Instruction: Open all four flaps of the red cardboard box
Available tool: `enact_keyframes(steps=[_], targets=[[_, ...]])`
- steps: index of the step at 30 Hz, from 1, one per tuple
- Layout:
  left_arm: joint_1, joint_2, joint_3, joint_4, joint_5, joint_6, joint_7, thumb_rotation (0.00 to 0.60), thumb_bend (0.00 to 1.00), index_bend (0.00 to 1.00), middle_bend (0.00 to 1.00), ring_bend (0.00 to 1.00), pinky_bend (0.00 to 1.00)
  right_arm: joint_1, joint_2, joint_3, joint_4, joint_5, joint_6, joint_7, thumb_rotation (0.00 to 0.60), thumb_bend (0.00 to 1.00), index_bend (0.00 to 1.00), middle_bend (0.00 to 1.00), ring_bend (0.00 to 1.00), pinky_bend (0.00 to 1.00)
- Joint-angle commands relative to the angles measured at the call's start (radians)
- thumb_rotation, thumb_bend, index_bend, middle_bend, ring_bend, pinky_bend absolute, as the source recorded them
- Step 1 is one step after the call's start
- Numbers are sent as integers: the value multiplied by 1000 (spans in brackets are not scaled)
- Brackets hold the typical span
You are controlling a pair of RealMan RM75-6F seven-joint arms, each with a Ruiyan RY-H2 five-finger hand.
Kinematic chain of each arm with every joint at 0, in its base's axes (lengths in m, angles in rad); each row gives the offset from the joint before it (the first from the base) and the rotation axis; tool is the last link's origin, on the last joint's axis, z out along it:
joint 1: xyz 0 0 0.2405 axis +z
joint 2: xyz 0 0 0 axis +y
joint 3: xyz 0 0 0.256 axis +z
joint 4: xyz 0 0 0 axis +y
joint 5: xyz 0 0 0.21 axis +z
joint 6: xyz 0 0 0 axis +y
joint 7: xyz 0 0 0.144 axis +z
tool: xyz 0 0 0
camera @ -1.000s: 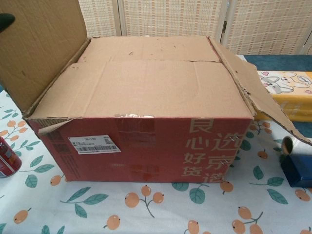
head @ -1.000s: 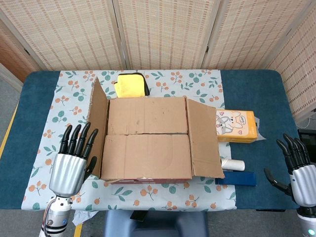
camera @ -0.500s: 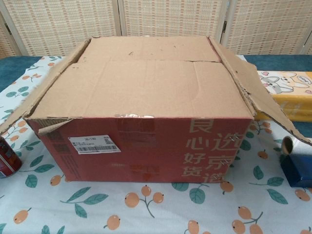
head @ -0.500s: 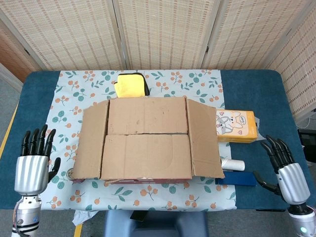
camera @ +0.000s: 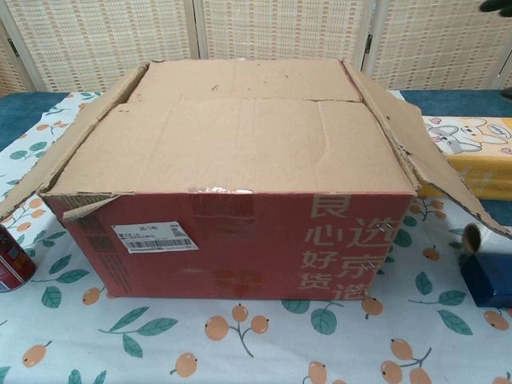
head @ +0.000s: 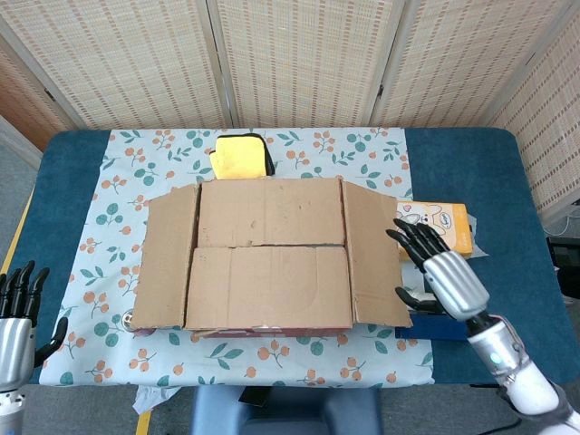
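The red cardboard box (head: 272,328) (camera: 240,240) stands mid-table on a floral cloth. Its left flap (head: 168,258) and right flap (head: 373,254) are folded outward and slope down. The far flap (head: 270,211) and near flap (head: 269,287) lie flat, closing the top. My right hand (head: 444,276) hovers with fingers spread just off the right flap's outer edge, holding nothing. My left hand (head: 16,322) is low at the frame's left corner, fingers apart, well clear of the box. In the chest view only a dark fingertip (camera: 496,5) shows at the top right.
A yellow tissue pack (head: 453,225) (camera: 472,156), a white roll (camera: 472,238) and a blue box (head: 435,328) (camera: 486,276) lie right of the box. A yellow item (head: 240,156) sits behind it. A red can (camera: 12,260) stands at the box's left.
The left flap dropped from upright to folded out. My left hand pulled back to the lower left corner. My right hand moved in from the far right to the right flap.
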Motion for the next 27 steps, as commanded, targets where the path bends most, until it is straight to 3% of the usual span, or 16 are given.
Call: enact_keyframes(steps=[1, 10, 17, 27], targets=[[13, 9, -12, 49, -1, -1, -80, 600, 418, 0, 15, 0, 43, 159, -22, 89, -34, 193, -166, -122, 600, 385, 0, 0, 0, 0], [32, 4, -37, 120, -32, -18, -193, 600, 401, 0, 15, 0, 42, 314, -135, 135, 17, 409, -240, -305, 600, 385, 0, 0, 0, 0], [36, 3, -49, 133, -25, -26, -208, 600, 396, 0, 15, 0, 43, 394, -190, 125, 47, 532, -245, -427, 600, 385, 0, 0, 0, 0], [39, 12, -63, 132, -32, -51, -229, 600, 393, 0, 15, 0, 34, 458, -252, 104, 108, 627, -239, -487, 600, 385, 0, 0, 0, 0]])
